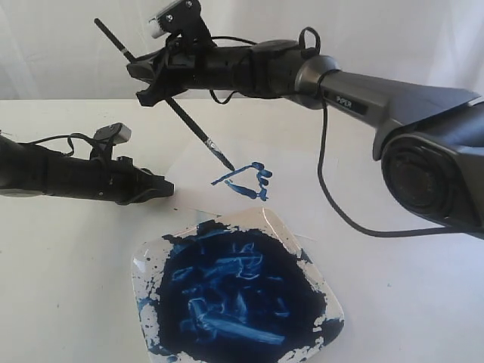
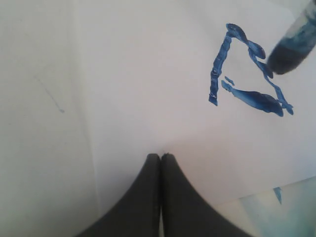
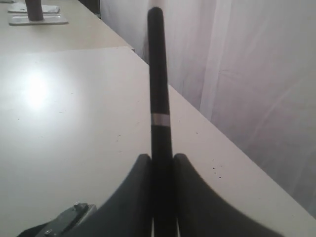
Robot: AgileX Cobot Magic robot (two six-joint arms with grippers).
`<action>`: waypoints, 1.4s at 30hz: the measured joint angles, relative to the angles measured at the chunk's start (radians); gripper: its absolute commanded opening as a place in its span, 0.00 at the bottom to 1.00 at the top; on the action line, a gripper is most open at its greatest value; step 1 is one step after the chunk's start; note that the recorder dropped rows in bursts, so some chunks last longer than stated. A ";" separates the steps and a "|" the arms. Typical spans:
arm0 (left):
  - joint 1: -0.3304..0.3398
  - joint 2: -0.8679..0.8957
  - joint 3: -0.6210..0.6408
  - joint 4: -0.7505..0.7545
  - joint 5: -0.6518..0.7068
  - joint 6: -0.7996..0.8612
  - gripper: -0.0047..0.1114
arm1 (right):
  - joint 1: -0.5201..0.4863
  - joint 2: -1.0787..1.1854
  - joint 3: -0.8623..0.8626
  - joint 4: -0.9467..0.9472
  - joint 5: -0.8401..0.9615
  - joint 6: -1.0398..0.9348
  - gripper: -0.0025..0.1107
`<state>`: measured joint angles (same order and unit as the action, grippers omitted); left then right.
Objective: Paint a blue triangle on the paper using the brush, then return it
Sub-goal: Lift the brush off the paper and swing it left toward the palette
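The blue triangle (image 1: 248, 179) is a rough outline on the white paper (image 1: 227, 204); the left wrist view shows the triangle (image 2: 249, 76) on the paper (image 2: 158, 98). My right gripper (image 1: 151, 89) is shut on the black brush (image 1: 189, 122), held slanted, its dark tip (image 1: 228, 163) just above the triangle. In the right wrist view the brush handle (image 3: 159, 89) runs up from between the fingers (image 3: 140, 192). The bristles (image 2: 291, 47) hang by the triangle in the left wrist view. My left gripper (image 1: 168, 187) lies shut and empty at the paper's left edge, the same gripper (image 2: 161, 156) seen resting over the paper.
A white square dish (image 1: 144, 265) filled with dark blue paint stands in front of the paper, its corner (image 2: 281, 207) visible in the left wrist view. White curtains hang behind the table. A metal stand (image 3: 34, 12) sits on a far table.
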<state>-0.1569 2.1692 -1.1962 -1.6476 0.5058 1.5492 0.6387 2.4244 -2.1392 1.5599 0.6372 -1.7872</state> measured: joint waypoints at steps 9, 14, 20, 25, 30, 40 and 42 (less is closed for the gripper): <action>0.000 0.000 0.000 0.000 0.000 0.000 0.04 | -0.062 -0.100 0.000 -0.196 0.130 0.387 0.02; 0.000 0.000 0.000 0.000 0.000 0.000 0.04 | -0.110 -0.119 -0.001 -0.203 0.302 0.555 0.02; 0.000 0.000 0.000 0.000 0.000 0.000 0.04 | -0.144 -0.120 -0.001 -0.212 0.521 0.672 0.02; 0.000 0.000 0.000 0.000 0.000 0.000 0.04 | -0.145 -0.120 -0.001 -0.212 0.572 0.709 0.02; 0.000 0.000 0.000 0.000 0.000 0.000 0.04 | -0.145 -0.121 -0.001 -0.215 0.576 0.794 0.02; 0.000 0.000 0.000 0.000 0.000 0.000 0.04 | -0.145 -0.121 -0.001 -0.215 0.576 1.041 0.02; 0.000 0.000 0.000 0.000 0.000 0.000 0.04 | -0.145 -0.121 -0.001 -0.215 0.576 1.056 0.02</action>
<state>-0.1569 2.1692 -1.1962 -1.6476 0.5058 1.5492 0.4934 2.3030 -2.1398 1.3450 1.2133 -0.7309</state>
